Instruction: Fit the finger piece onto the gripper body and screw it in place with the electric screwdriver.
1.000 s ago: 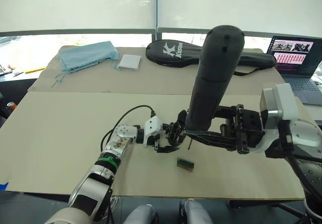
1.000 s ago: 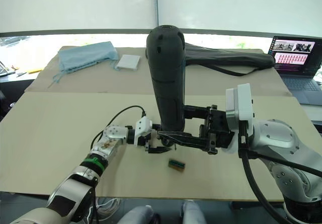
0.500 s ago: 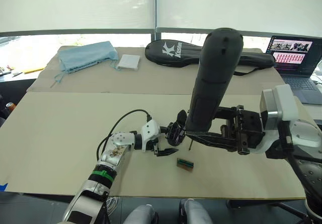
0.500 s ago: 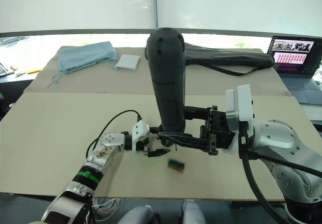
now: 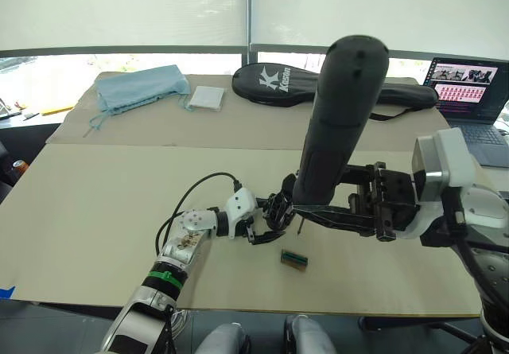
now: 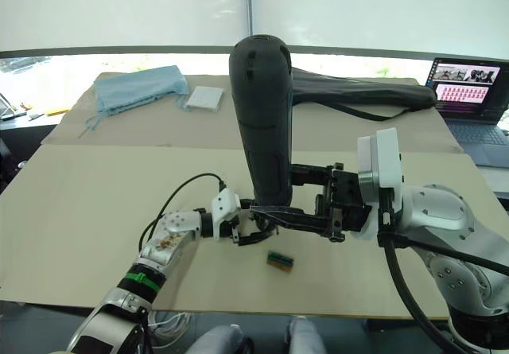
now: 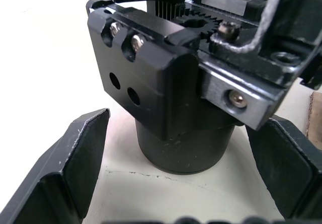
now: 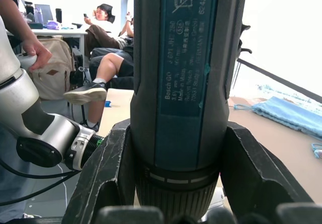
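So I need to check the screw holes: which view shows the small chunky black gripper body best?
The left wrist view: the gripper body sits close between the open left gripper fingers, screws and holes plain. The eye views show it small, partly behind the electric screwdriver.

Upright electric screwdriver (image 6: pixel 265 123) in right fingers (image 6: pixel 296 222)

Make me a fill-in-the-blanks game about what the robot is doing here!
1. The right tool is clamped around the electric ____.
2. The left tool's fingers sit on either side of the gripper body and are ____.
3. The small green-brown block lies on the ____.
4. The folded cloth is light ____.

Missing words: screwdriver; open; table; blue
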`<action>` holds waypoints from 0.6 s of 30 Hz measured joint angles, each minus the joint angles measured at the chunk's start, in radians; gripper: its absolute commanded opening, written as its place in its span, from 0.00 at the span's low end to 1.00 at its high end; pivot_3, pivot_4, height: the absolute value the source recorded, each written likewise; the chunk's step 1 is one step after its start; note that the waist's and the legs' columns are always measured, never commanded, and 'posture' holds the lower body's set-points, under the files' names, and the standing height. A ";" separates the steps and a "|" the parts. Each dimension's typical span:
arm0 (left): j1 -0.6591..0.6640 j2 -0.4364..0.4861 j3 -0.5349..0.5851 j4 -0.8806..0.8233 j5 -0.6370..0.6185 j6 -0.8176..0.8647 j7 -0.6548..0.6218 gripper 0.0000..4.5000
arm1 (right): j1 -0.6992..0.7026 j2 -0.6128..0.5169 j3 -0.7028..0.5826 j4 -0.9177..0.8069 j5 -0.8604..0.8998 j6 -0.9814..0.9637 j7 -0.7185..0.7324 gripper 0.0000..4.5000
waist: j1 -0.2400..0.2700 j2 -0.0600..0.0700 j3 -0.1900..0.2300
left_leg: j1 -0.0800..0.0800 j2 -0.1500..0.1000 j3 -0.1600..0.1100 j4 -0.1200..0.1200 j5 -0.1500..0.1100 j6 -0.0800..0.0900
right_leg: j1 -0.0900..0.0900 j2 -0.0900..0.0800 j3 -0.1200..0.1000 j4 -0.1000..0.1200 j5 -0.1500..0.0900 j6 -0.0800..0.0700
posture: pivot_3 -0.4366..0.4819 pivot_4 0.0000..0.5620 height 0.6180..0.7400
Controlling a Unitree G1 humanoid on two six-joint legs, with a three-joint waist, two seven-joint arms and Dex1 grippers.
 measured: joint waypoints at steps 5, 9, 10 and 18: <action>-0.002 -0.011 -0.008 0.008 0.012 -0.007 0.008 0.50 | -0.060 0.001 0.015 0.016 0.013 0.012 -0.010 0.43 | 0.002 0.000 0.000 | 0.000 0.000 0.000 0.000 0.000 0.000 | 0.000 0.000 0.000 0.000 0.000 0.000 | 0.48 0.27 1.00; -0.008 -0.015 -0.008 0.019 0.017 -0.008 0.013 0.50 | -0.136 0.003 0.040 0.036 0.046 0.052 -0.016 0.43 | 0.005 0.000 0.000 | 0.000 0.000 0.000 0.000 0.000 0.000 | 0.001 -0.001 0.000 0.000 0.000 0.000 | 0.48 0.27 1.00; -0.008 -0.015 -0.008 0.020 0.017 -0.008 0.012 0.50 | -0.157 0.005 0.041 0.040 0.056 0.061 -0.019 0.43 | 0.006 0.000 0.000 | 0.000 0.000 0.000 0.000 0.000 0.000 | 0.001 -0.001 0.000 0.000 0.000 0.000 | 0.48 0.27 1.00; -0.015 -0.015 -0.007 0.027 0.016 -0.008 -0.004 0.50 | -0.345 0.080 0.127 0.138 0.032 0.093 -0.054 0.43 | 0.005 0.001 -0.001 | 0.000 0.000 0.000 0.001 0.000 0.001 | 0.001 -0.001 0.000 0.000 0.000 0.000 | 0.48 0.27 1.00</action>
